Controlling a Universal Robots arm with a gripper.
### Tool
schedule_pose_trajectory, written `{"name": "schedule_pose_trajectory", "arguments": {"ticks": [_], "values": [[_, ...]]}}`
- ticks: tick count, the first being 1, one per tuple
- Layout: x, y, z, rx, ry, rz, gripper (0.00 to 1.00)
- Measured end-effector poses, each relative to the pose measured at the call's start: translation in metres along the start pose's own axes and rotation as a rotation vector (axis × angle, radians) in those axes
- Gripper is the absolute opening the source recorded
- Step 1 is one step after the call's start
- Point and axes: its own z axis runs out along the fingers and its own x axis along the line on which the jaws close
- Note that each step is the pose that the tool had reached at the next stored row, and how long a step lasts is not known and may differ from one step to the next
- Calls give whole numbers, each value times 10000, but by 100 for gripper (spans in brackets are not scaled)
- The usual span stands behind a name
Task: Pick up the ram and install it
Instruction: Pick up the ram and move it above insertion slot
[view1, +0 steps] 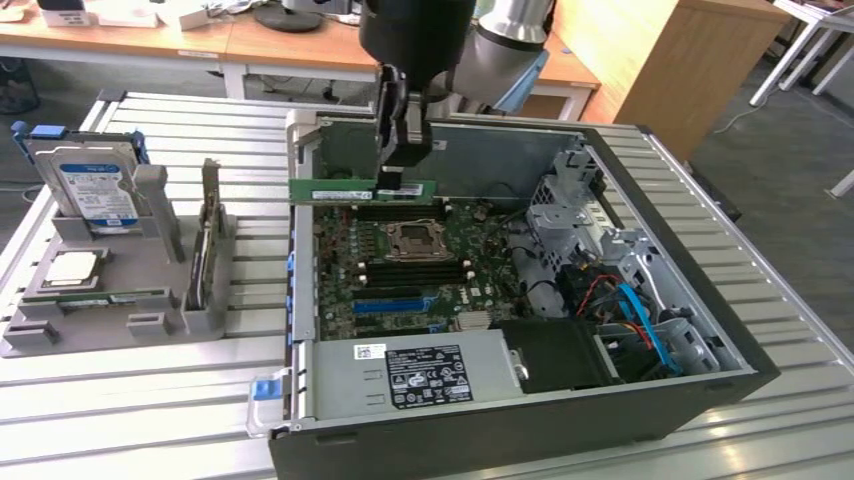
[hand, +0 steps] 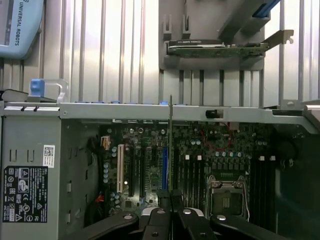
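The ram (view1: 360, 189) is a long green stick held level over the open computer case, high above the gap between the blue slot and the dark memory slots (view1: 400, 212) next to it. My gripper (view1: 400, 178) is shut on the ram near the end toward the exterior view's right. In the wrist view the ram (hand: 170, 145) shows edge-on as a thin line rising from my gripper (hand: 170, 196), whose black fingers (hand: 161, 205) press on both sides of it. Below lies the motherboard (hand: 200, 155) with the CPU socket (hand: 227, 199).
The case wall (view1: 302, 250) stands on the exterior view's left, drive bays and cables (view1: 627, 300) on the right, and the power supply (view1: 414, 372) at the front. A grey fixture (view1: 120, 300) outside the case holds a hard drive (view1: 87, 190) and an upright card (view1: 207, 240).
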Motion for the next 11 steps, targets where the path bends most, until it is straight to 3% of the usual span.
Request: {"name": "schedule_pose_trajectory", "arguments": {"ticks": [11], "values": [[0, -286, -8, 0, 0, -5, 12]]}}
